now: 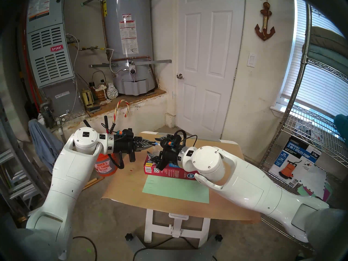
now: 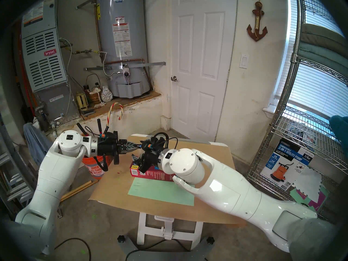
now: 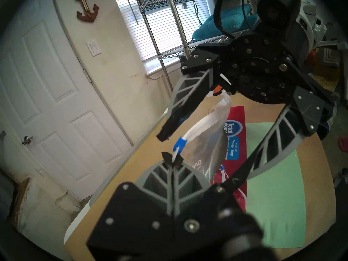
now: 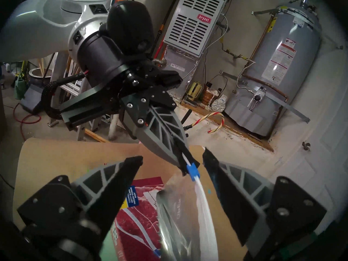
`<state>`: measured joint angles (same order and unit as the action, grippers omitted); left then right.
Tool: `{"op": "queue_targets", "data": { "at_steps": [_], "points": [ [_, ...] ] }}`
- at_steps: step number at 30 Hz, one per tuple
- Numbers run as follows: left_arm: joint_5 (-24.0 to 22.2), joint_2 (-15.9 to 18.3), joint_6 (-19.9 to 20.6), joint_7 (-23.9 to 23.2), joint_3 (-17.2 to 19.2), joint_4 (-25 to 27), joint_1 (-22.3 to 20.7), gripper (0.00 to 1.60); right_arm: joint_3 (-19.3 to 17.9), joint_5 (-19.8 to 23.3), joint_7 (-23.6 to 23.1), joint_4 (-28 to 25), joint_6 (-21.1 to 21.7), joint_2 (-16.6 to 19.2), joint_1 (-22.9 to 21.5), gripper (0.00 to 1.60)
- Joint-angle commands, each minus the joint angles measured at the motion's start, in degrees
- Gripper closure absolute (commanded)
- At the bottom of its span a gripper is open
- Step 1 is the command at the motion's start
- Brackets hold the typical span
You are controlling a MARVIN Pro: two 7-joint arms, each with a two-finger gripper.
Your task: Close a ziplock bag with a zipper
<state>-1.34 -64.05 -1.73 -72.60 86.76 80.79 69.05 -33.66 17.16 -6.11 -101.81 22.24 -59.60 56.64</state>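
"bryant" is read on a red badge on the furnace (image 1: pixel 50 55) at ten o'clock. "HOMER'S ALL-PURPOSE BUCKET" is printed on the orange bucket (image 1: pixel 105 166). "Total Home" and "Freezer Bags" are shown on the red box (image 3: pixel 236 140). "SUBMERSIBLE 2-IN-1 UTILITY PUMP", "1/4 HP" and "26" are carried by the pump carton (image 1: pixel 293 160) at three o'clock.
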Motion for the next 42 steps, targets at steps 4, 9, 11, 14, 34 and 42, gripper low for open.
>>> {"op": "queue_targets", "data": {
  "at_steps": [4, 9, 11, 14, 34, 42],
  "points": [
    [-0.4, 0.2, 0.3, 0.2, 0.9, 2.5, 0.0, 1.60, -0.3, -0.7, -0.1, 0.6, -1.3, -2.1, -1.5, 0.61],
    [-0.3, 0.2, 0.6, 0.2, 1.1, 3.0, 0.3, 1.60, -0.6, -1.0, 0.0, 0.8, -1.6, -2.0, -1.4, 0.55],
    [-0.3, 0.2, 0.6, 0.2, 1.2, 3.2, 0.5, 1.60, -0.7, -1.2, 0.0, 0.9, -1.7, -1.8, -1.3, 0.65],
    [-0.2, 0.1, 0.7, 0.3, 1.3, 3.5, 0.7, 1.60, -0.8, -1.3, -0.1, 0.9, -1.9, -1.6, -1.2, 0.78],
    [-0.1, 0.0, 0.7, 0.4, 1.5, 3.9, 1.2, 1.60, -1.5, -2.7, 1.0, 1.5, -3.9, -0.7, -0.2, 0.96],
    [-0.2, 0.0, 0.7, 0.2, 1.7, 4.0, 1.4, 1.60, -1.4, -4.6, 3.0, 1.8, -6.5, -1.2, 0.9, 0.99]
  ]
}}
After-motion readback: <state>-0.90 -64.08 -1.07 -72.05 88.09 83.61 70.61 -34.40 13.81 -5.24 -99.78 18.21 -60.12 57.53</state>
